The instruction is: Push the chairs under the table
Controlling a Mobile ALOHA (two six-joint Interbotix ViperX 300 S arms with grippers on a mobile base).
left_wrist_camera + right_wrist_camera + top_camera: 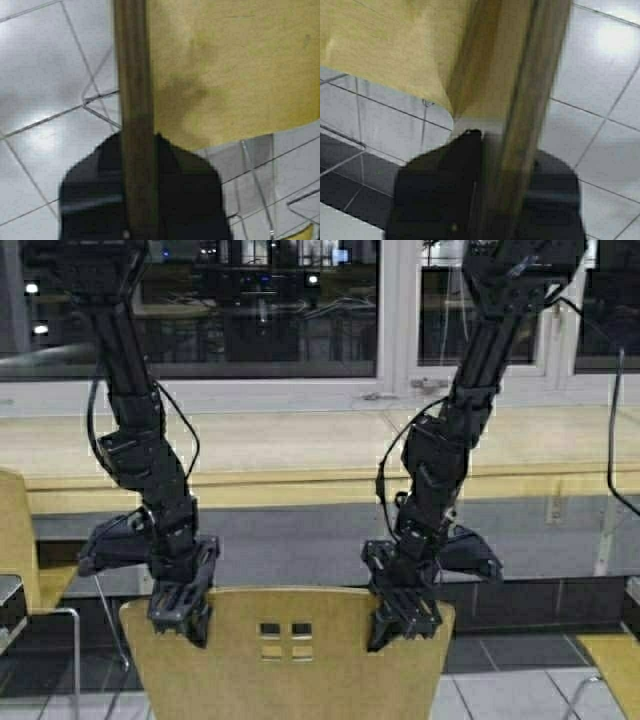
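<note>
The middle chair [290, 650] stands in front of the desk [300, 455], its curved backrest facing the robot and well short of the desk's thick yellowish front edge, so by my reading the push on this one is only set up, not carried through. The left end effector [183, 612] sits over the top rim of that backrest toward its left corner, and the right end effector [405, 618] sits over the rim toward its right corner; both wrist views show the plywood edge running straight down between the dark fingers, so each looks closed on the backrest, one finger on either side of the board. Another chair [20, 540] shows to the left of the middle chair, also clear of the desk edge, and a corner of a tan seat [612, 655] shows to its right; I would judge that all of these are left to do. Much is hidden: the middle chair's seat and legs fall below the high view, so how near its front is to the desk cannot be told. The side chairs are cut off by the picture edges. The wrist views show mostly board, floor tiles [45, 100] and some chrome tubing.
</note>
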